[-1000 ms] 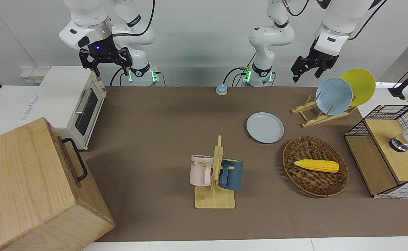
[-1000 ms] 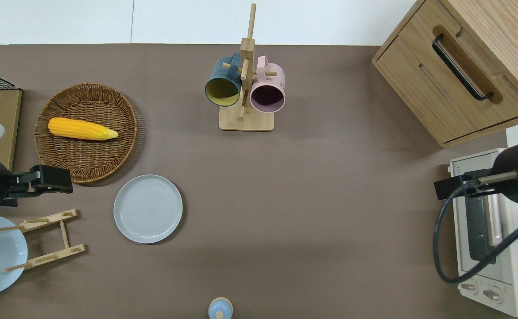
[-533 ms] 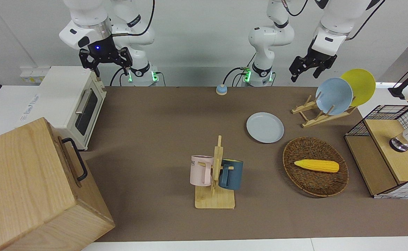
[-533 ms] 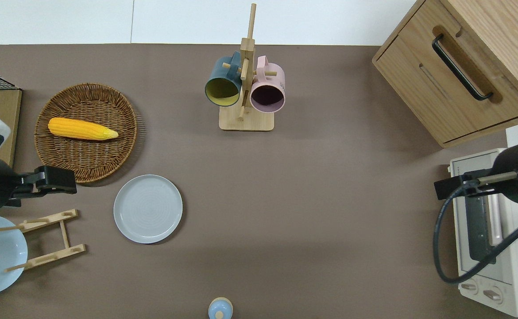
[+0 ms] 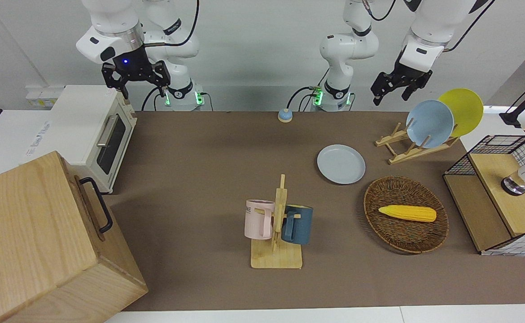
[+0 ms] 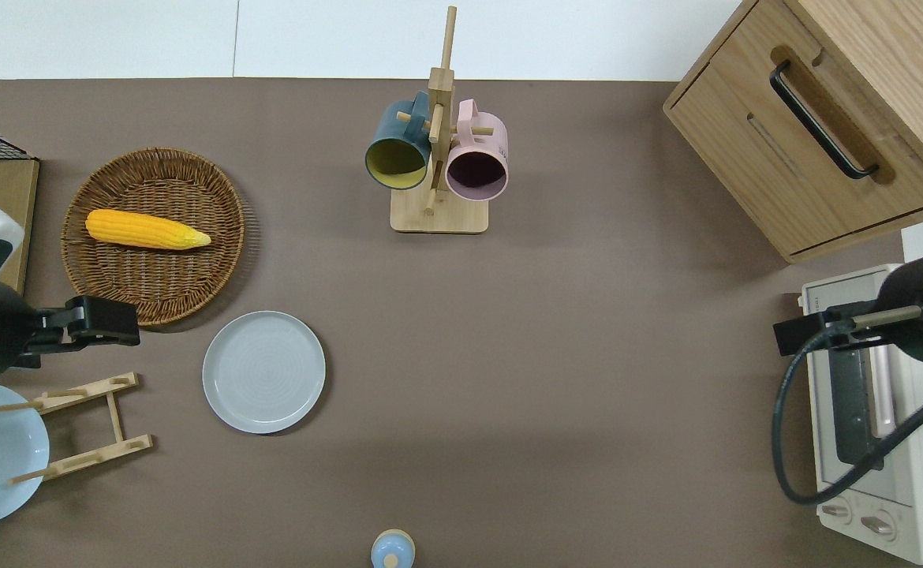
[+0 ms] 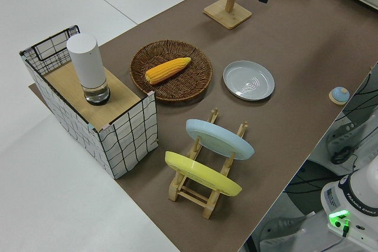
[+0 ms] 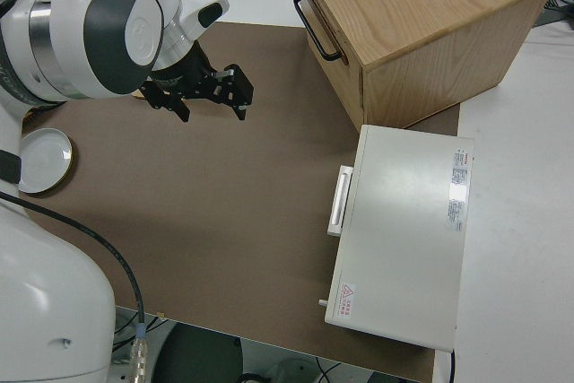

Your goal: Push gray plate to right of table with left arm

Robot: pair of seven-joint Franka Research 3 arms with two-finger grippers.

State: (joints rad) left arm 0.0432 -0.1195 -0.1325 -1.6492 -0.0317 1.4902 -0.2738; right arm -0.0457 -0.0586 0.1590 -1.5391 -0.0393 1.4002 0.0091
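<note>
1. My left gripper (image 5: 395, 88): upper right of the front view, fingers apart, holding nothing; in the overhead view (image 6: 102, 323) it sits at the left edge, over the basket (image 6: 154, 237) rim.
2. Gray plate (image 6: 263, 371): flat on the table (image 6: 509, 355), lower left of centre in the overhead view, to the right of the basket and the plate rack (image 6: 83, 426).
3. My right arm: parked, fingers apart.
</note>
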